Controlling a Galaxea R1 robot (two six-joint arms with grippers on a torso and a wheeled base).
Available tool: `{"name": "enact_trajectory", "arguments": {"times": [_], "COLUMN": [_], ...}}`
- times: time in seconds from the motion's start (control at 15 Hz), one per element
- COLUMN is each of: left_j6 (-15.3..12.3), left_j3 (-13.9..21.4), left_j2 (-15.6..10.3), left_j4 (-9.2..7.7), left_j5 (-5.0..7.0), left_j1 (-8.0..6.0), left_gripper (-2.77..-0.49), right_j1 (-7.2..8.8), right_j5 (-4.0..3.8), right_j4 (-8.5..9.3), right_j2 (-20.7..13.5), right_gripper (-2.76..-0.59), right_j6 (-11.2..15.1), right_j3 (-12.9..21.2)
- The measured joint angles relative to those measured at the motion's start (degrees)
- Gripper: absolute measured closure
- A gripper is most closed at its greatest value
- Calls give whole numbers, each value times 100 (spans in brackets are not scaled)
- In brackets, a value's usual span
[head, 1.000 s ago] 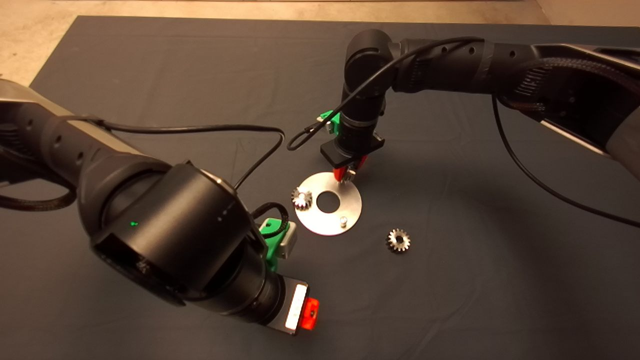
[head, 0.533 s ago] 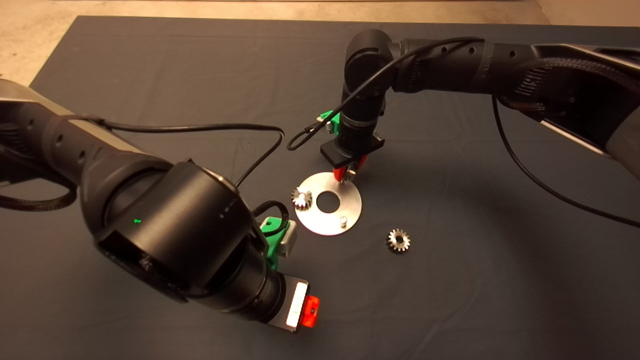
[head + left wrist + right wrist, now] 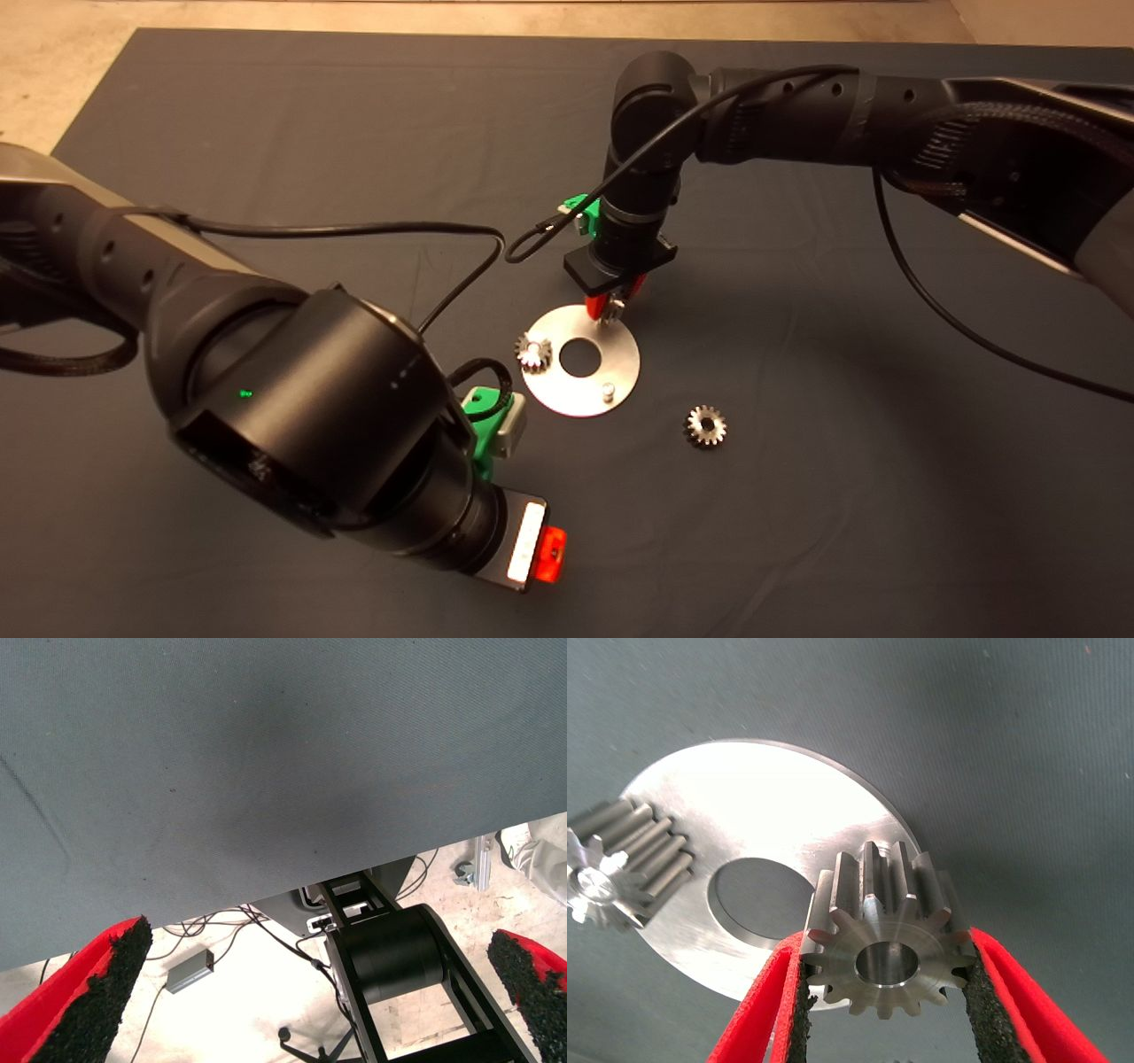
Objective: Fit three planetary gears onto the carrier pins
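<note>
- While the right claw [image 3: 884, 1014] grips a small steel toothed gear [image 3: 884, 935] over the flat round silver plate [image 3: 580, 360], a second gear [image 3: 534, 352] sits at the plate's edge.
- A third gear [image 3: 706, 426] lies on the dark mat [image 3: 797, 496], apart from the plate.
- One short silvery pin [image 3: 608, 390] stands bare.
- The left claw [image 3: 301, 992] waits with fingers spread above the mat near its edge.

One gear [image 3: 534, 352] sits on the left pin of the silver disc [image 3: 580, 383]. A second gear [image 3: 886, 939] is held above the far pin. The third gear [image 3: 705, 426] lies flat on the mat, right of the disc. The near pin [image 3: 608, 391] stands bare.
</note>
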Motion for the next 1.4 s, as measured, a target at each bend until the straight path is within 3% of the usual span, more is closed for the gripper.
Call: {"name": "enact_trajectory", "arguments": {"times": [0.93, 1.13, 1.33, 1.4], "left_j6": [0, 0, 0, 0], "left_j3": [0, 0, 0, 0], "left_j2": [0, 0, 0, 0], "left_j4": [1, -1, -1, 1], "left_j5": [0, 2, 0, 2], "left_j1": [0, 0, 0, 0], "left_gripper": [-275, -275, -275, -275], "right_j1": [-2, -13, -16, -17], "right_j5": [28, 30, 138, 130], "right_j4": [0, -24, -29, -27], "right_j2": [0, -13, -13, -13], "right_gripper": [-105, -105, -105, -105], "right_j6": [2, -52, -89, -110], "right_j3": [13, 184, 304, 369]}}
